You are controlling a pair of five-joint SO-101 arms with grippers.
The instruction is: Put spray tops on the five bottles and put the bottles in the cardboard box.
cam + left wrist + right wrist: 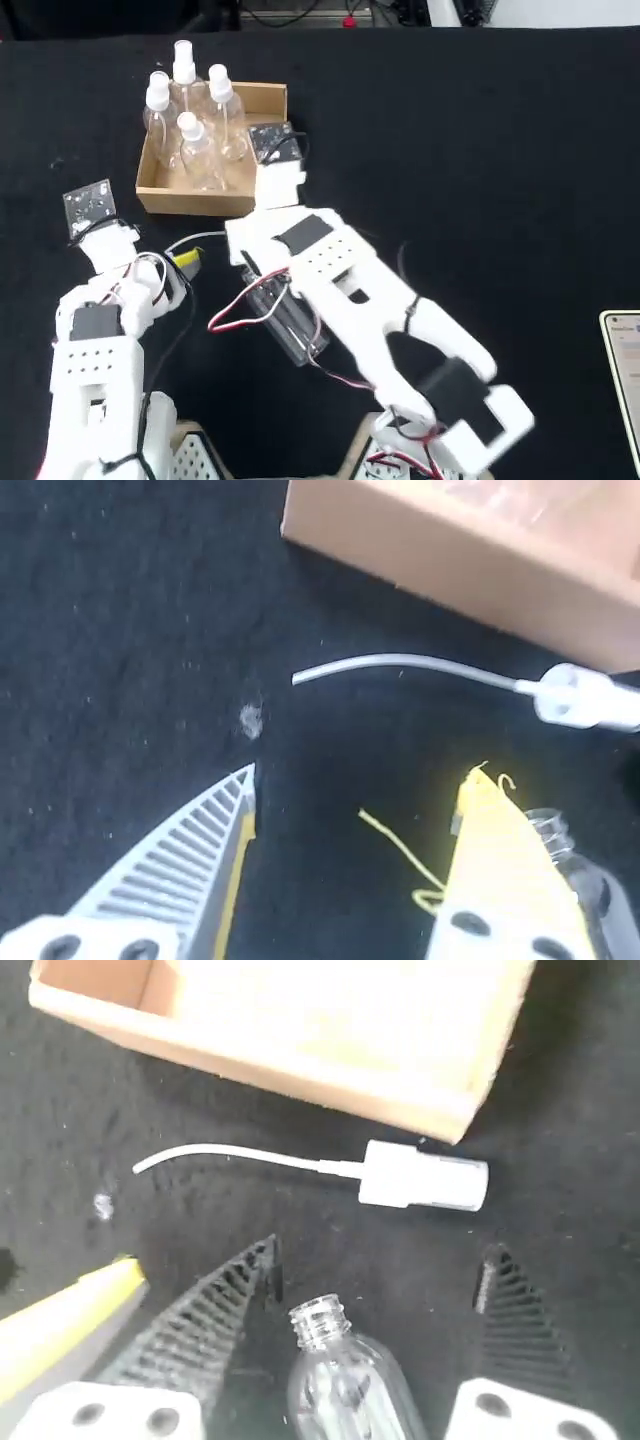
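Note:
Four clear bottles with white spray tops (190, 110) stand in the cardboard box (262, 100) at the back left. A fifth clear bottle (335, 1380) lies on the black table without a top, its open neck toward the box, between the black fingers of my open right gripper (382, 1250); the fingers stand apart from it. A loose white spray top (420, 1175) with a long thin tube lies between the bottle's neck and the box wall (300, 1055). My left gripper (365, 780) is open just short of the tube (400, 665), its yellow finger (500, 850) beside the bottle's neck.
The right arm (330, 270) stretches over the lying bottle (290, 325) in the high view; the left arm (100, 330) stands at the front left. A flat white device (622, 350) lies at the right edge. Black table surface spreads open to the right.

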